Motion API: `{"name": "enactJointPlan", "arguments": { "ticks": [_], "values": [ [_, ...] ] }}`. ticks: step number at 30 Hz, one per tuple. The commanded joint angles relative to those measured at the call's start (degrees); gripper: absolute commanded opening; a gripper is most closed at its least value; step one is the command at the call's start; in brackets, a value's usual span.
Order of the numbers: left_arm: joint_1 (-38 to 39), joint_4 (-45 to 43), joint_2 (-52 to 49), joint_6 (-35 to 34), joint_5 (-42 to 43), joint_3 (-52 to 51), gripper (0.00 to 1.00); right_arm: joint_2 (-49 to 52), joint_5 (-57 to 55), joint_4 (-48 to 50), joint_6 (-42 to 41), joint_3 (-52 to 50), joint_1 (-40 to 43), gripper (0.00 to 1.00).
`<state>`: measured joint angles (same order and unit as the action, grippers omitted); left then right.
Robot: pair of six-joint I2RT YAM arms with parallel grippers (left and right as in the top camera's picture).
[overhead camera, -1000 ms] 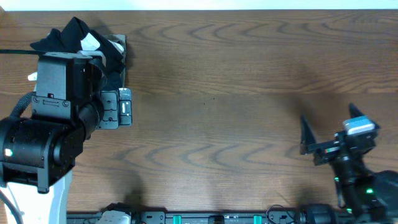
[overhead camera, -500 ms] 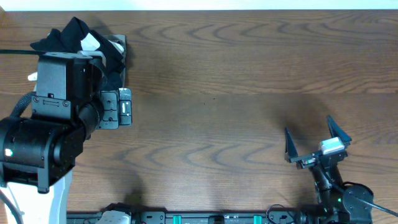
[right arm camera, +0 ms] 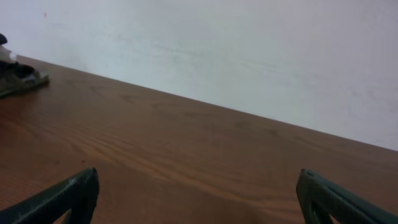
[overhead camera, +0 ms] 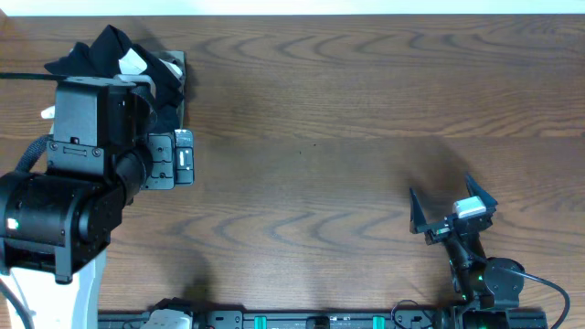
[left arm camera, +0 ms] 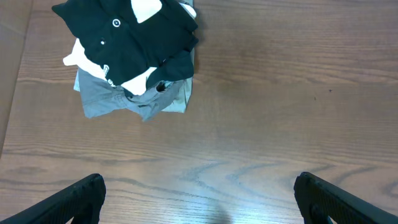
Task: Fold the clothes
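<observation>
1. Progress: judging by the layout, folding has not begun. The black shirt [left arm camera: 134, 34] lies bunched, not squared, and neither arm touches it.
2. Location: the shirt sits on top of a small pile at the far left corner of the table [overhead camera: 320, 110]. Beneath it lie a white garment [left arm camera: 140, 81] and, lowest, a grey garment [left arm camera: 121, 102]. From overhead, the left arm hides much of this pile.
3. Appearance: the shirt is soft, matte black fabric, rumpled into irregular lobes with uneven edges. A small round white logo [left arm camera: 116, 23] faces up. Collar and sleeves cannot be told apart in this heap.
4. Left gripper [left arm camera: 199, 202]: jaws spread wide and empty, poised above bare wood on the near side of the pile and apart from it.
5. Right gripper [overhead camera: 441, 190]: jaws likewise spread wide and empty, near the front right edge of the table, well apart from the pile. Its wrist view shows tabletop, a white wall and part of the pile at the left edge.
6. Remaining work, as a judgement: lift the shirt off the pile, spread it flat on the open wood, then bring in the sleeves and fold the body over.
</observation>
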<state>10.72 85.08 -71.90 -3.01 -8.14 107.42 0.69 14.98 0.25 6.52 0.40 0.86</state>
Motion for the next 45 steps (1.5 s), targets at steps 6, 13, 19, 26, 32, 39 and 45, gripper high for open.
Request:
{"name": "enactJointPlan", "arguments": {
  "ticks": [6, 13, 19, 26, 32, 39, 45],
  "values": [
    [0.24, 0.15, -0.07, -0.52, -0.92, -0.04, 0.98, -0.33, 1.14, -3.10, -0.68, -0.09, 0.46, 0.99],
    [0.24, 0.15, -0.07, -0.55, -0.92, -0.04, 0.98, -0.20, 1.14, -3.04, -0.68, -0.09, 0.46, 0.99],
    [0.24, 0.15, -0.07, -0.55, -0.92, -0.04, 0.98, -0.20, 1.14, -3.02, -0.68, -0.09, 0.46, 0.99],
    [0.24, 0.15, -0.07, -0.52, -0.92, -0.04, 0.98, -0.20, 1.11, -3.02, -0.68, -0.09, 0.46, 0.99],
    [0.24, 0.61, 0.07, -0.55, -0.92, -0.04, 0.98, -0.20, 1.14, -3.02, -0.68, -0.09, 0.46, 0.99],
    [-2.69, -14.23, 5.18, -0.13, -0.81, -5.46, 0.98, -0.20, 1.11, -3.04, -0.68, -0.09, 0.46, 0.99],
    [-6.49, -36.96, 16.61, -0.76, 2.49, -25.00, 0.98, -0.20, 1.14, -3.04, -0.68, -0.09, 0.46, 0.99]
  ]
}}
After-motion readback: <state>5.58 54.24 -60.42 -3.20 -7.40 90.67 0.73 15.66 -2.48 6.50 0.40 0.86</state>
